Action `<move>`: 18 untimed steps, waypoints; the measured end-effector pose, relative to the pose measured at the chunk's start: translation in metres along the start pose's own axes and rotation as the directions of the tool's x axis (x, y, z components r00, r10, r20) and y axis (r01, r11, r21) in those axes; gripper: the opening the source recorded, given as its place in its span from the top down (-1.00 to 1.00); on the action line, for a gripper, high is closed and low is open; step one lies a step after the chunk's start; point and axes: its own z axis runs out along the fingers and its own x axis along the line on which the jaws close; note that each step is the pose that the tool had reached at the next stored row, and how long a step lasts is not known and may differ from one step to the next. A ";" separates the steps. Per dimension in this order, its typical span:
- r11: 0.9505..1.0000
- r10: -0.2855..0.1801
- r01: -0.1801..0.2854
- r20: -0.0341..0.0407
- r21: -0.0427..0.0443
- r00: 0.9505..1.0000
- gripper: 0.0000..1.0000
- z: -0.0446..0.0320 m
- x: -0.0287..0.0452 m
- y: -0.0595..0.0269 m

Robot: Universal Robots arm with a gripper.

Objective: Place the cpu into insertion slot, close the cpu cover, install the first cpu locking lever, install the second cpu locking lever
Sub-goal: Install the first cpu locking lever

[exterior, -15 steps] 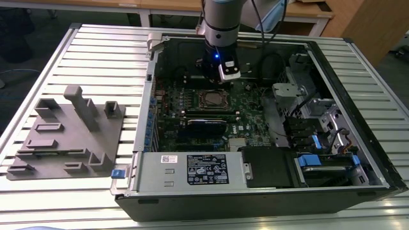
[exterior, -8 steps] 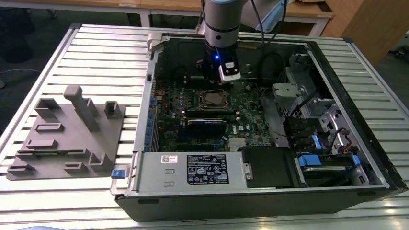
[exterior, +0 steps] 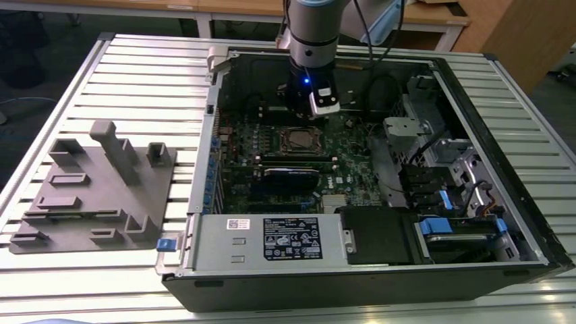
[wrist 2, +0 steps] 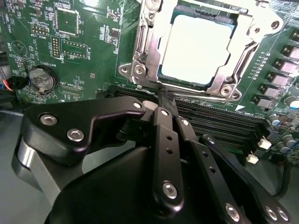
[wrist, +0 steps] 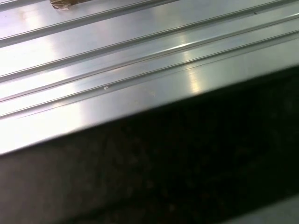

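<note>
tool pinched closed, tip at cpu cover edge

Setting: indoor robotics lab or test workshop.
Bench: table topped with ribbed aluminium profile slats, bright and bare-metal.
Arm: industrial robot arm reaching down over the bench, cables trailing behind it.
Workpiece: desktop computer case on its side, panel off, green motherboard exposed.
Fixture: grey moulded parts holder with slots and posts, beside the case on the exterior view's left.
Surroundings: wooden desks behind the bench; dark floor.
</note>
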 end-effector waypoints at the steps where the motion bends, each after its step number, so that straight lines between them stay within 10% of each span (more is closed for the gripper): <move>1: 1.000 0.000 0.000 0.000 0.000 1.000 0.79 0.0000 0.0000 0.0000; 18: 1.000 0.000 0.000 0.002 0.003 1.000 0.79 -0.0057 -0.0007 -0.0004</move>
